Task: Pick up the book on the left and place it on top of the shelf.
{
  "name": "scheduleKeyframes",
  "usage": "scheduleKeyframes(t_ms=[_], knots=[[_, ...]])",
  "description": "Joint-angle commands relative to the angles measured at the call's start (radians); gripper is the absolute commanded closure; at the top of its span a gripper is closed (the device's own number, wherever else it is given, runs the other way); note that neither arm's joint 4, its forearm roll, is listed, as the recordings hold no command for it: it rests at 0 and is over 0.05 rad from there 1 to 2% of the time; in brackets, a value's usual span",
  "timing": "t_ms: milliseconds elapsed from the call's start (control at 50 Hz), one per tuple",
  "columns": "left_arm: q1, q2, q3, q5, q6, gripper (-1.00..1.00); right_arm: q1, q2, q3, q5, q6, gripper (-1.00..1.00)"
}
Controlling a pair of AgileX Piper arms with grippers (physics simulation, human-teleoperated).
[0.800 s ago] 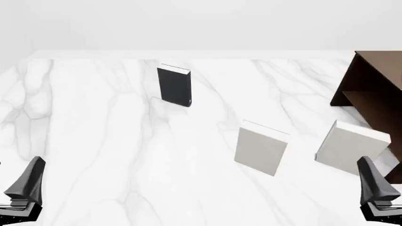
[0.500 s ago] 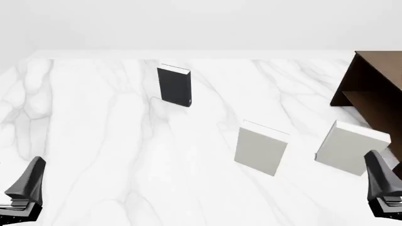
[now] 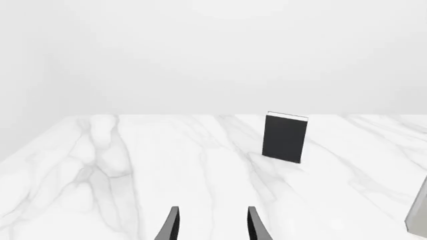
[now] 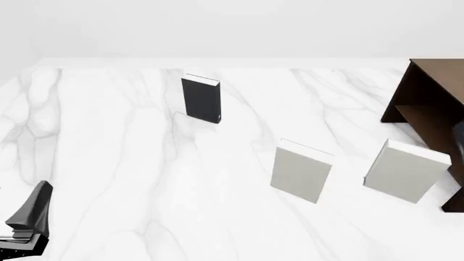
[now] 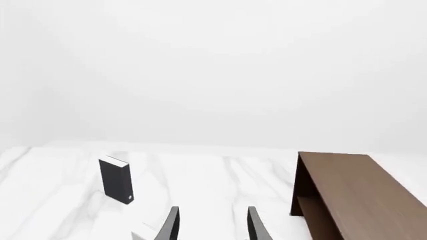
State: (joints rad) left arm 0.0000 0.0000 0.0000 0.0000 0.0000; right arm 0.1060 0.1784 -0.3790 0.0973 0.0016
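- Thin black upright book with white page edges (image 4: 201, 99) standing on the white marble worktop (image 4: 130, 163), far and left of centre, free of any contact.
- Same black book seen ahead of the left tool (image 3: 212, 226) in the left wrist view, well apart from it (image 3: 285, 137).
- Left tool low at the near left corner in the front view (image 4: 29, 220); fingers (image 3: 171, 225) parted with a clear gap between them, holding nothing.
- Right tool (image 5: 212, 226) out of the front view, apart perhaps from a dark sliver at the right edge; in the right wrist view, fingers parted, nothing between them, raised above the worktop.
- Dark brown wooden shelf unit with flat top and inner board (image 4: 431, 114) at the far right, cut by the picture's edge; top bare in the right wrist view (image 5: 360, 195).
- Two light grey upright books to the right of centre: one in the middle (image 4: 301, 169), the other (image 4: 405, 171) further right, just beside the shelf unit's near corner.
- Black book well apart from the shelf unit and from both grey books.
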Motion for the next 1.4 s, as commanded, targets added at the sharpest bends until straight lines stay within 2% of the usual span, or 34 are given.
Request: scheduleKeyframes(t_ms=[20,100,300,380,400,480,500,740,960,1400], knots=[[0.000,0.000,0.000,0.000,0.000,-1.00,0.063,0.168,-0.142,0.010,-0.022,-1.00],[0.000,0.000,0.000,0.000,0.000,-1.00,0.084,0.213,-0.198,0.016,-0.003,-1.00],[0.000,0.000,0.000,0.000,0.000,-1.00,0.141,0.323,-0.317,0.038,-0.037,-1.00],[0.000,0.000,0.000,0.000,0.000,-1.00,0.178,0.380,-0.354,0.059,-0.071,-1.00],[0.000,0.000,0.000,0.000,0.000,-1.00,0.190,0.404,-0.372,0.063,-0.109,-1.00],[0.000,0.000,0.000,0.000,0.000,-1.00,0.207,0.443,-0.405,0.067,-0.123,-1.00],[0.000,0.000,0.000,0.000,0.000,-1.00,0.220,0.468,-0.417,0.066,-0.141,-1.00],[0.000,0.000,0.000,0.000,0.000,-1.00,0.259,0.594,-0.453,0.004,-0.169,-1.00],[0.000,0.000,0.000,0.000,0.000,-1.00,0.296,0.721,-0.463,-0.075,-0.169,-1.00],[0.000,0.000,0.000,0.000,0.000,-1.00,0.340,0.920,-0.544,-0.109,-0.202,-1.00]])
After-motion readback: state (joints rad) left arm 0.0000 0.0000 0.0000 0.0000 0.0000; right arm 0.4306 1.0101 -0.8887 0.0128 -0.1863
